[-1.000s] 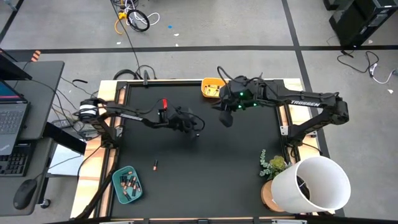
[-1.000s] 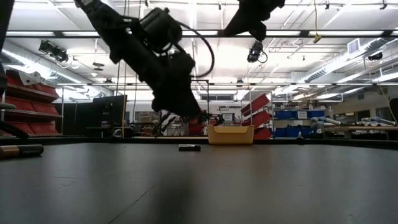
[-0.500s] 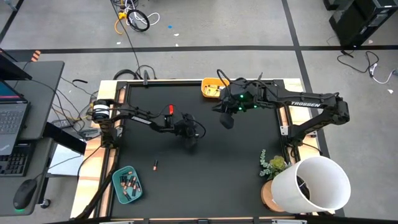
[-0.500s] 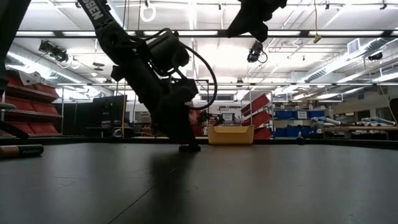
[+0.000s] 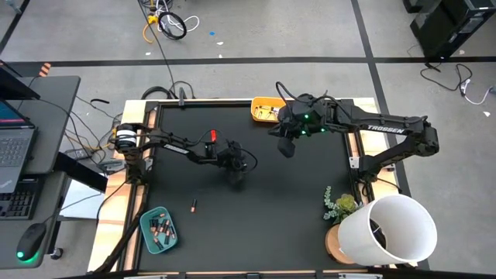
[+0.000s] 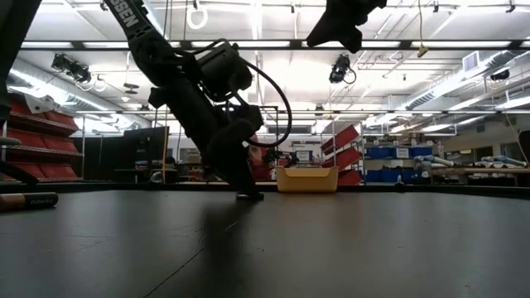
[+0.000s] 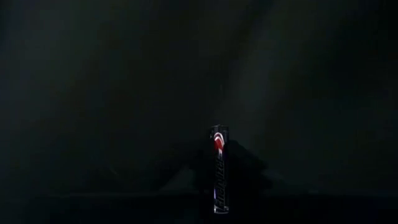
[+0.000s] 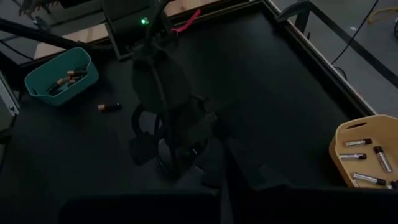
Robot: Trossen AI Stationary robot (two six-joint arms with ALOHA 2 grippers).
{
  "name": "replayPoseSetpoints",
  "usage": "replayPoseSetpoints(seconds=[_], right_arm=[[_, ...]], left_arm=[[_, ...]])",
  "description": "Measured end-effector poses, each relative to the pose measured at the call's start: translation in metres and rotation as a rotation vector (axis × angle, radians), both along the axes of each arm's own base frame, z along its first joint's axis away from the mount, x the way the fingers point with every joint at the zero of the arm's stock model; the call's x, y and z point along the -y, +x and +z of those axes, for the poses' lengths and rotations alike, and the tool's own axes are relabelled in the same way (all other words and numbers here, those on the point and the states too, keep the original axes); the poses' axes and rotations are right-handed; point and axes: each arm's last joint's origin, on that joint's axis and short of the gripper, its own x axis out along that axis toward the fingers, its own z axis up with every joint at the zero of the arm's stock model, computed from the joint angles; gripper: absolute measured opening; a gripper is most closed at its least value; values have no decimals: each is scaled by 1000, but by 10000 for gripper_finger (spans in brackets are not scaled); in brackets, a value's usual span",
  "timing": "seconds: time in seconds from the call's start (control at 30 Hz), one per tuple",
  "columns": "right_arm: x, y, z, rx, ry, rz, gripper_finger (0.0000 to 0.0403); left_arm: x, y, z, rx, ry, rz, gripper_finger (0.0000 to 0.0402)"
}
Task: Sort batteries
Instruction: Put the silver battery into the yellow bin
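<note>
Left wrist view: the left gripper (image 5: 236,177) is down on the black table (image 5: 294,209), jaws closed on a silvery-white battery (image 7: 219,169) with a red end.

That battery's long axis runs straight out from the wrist, between the fingers, so the grip is on its sides. The right gripper (image 5: 287,147) hangs high near the yellow tray (image 5: 256,108), jaws together and empty as far as the views show. The yellow tray holds a few silvery-white batteries (image 8: 367,149); the teal tray (image 5: 145,219) near the left arm's base holds copper-and-black ones (image 5: 162,230). One copper-and-black battery (image 5: 194,205) lies loose on the table between the left gripper and the teal tray, nearer the left arm. By type, the held battery probably belongs in the yellow tray, a short way from the left gripper.
</note>
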Motion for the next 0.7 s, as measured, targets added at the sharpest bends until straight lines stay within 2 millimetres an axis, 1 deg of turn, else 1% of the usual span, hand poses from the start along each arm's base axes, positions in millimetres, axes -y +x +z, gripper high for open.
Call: replayPoseSetpoints(seconds=[0.2,0.33,0.4,0.47,0.53,0.6,0.7], right_arm=[[0,0,0,0,0,0,4],[0,0,0,1,5,-6,2],[0,-1,1,4,0,-36,2],[-2,-3,5,24,-28,-72,2],[-5,-7,13,63,-76,-110,2],[-8,-13,23,117,-125,-148,1],[-11,-23,37,184,-182,-162,1]], left_arm=[[2,0,1,3,-19,32,29],[3,-3,9,35,-93,77,29],[5,-1,20,97,-115,54,29],[5,0,39,191,-114,40,29],[5,0,53,254,-105,42,29],[3,-3,61,280,-101,52,29],[-1,-4,77,369,-105,81,29]])
